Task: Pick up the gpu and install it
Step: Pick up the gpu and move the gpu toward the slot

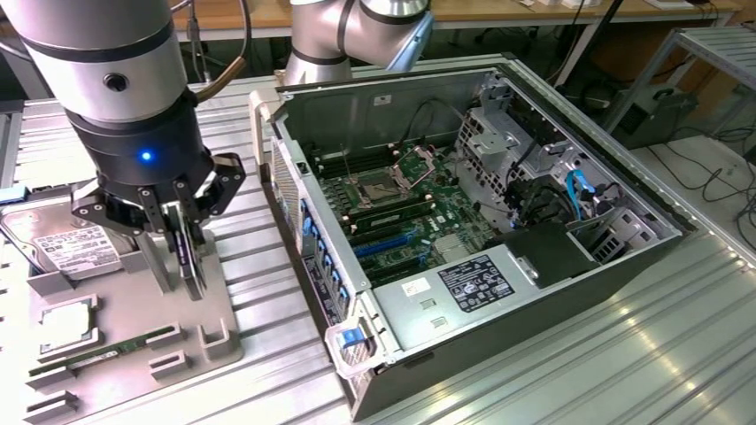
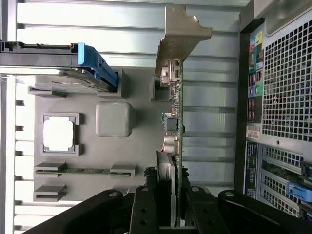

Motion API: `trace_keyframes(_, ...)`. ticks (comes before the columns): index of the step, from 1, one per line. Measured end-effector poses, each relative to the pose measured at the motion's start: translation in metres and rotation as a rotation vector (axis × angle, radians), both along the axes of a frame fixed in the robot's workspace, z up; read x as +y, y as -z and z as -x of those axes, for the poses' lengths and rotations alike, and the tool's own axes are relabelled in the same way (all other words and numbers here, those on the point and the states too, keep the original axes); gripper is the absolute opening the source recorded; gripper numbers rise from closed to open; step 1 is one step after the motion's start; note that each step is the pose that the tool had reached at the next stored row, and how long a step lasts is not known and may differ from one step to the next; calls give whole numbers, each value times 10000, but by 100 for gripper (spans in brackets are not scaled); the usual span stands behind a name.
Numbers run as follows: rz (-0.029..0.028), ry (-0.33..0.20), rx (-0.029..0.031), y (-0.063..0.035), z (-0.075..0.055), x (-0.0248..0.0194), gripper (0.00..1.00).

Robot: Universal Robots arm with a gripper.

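The gripper (image 1: 175, 232) has its jaws pinched narrow on the gpu (image 1: 191, 266), which stands on edge over the grey parts tray (image 1: 219, 354). In the exterior view, the card sits at nine o'clock from the open computer case (image 1: 354, 106), outside it.

1. A ribbed metal table (image 1: 567, 354) made of long silver slats fills the foreground.
2. Toward the exterior view's right, the slats catch a bright glare.
3. Behind the table runs a wooden bench (image 1: 508, 11) with a pale brown top.
4. At the exterior view's right stands a grey metal frame (image 1: 709, 40), with a dark box (image 1: 650, 111) beneath it.
5. The floor (image 1: 691, 146) is pale grey, and loose black cables (image 1: 723, 181) trail across it.
6. The light is bright and even.
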State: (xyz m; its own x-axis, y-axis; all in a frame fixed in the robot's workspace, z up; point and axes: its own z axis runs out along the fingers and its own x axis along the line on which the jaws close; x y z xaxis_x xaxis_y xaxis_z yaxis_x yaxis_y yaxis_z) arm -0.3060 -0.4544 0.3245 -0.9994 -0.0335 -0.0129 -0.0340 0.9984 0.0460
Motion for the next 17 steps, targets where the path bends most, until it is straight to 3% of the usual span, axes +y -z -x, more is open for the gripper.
trace_keyframes(17,8,-1,-1,-98,-1,0,27)
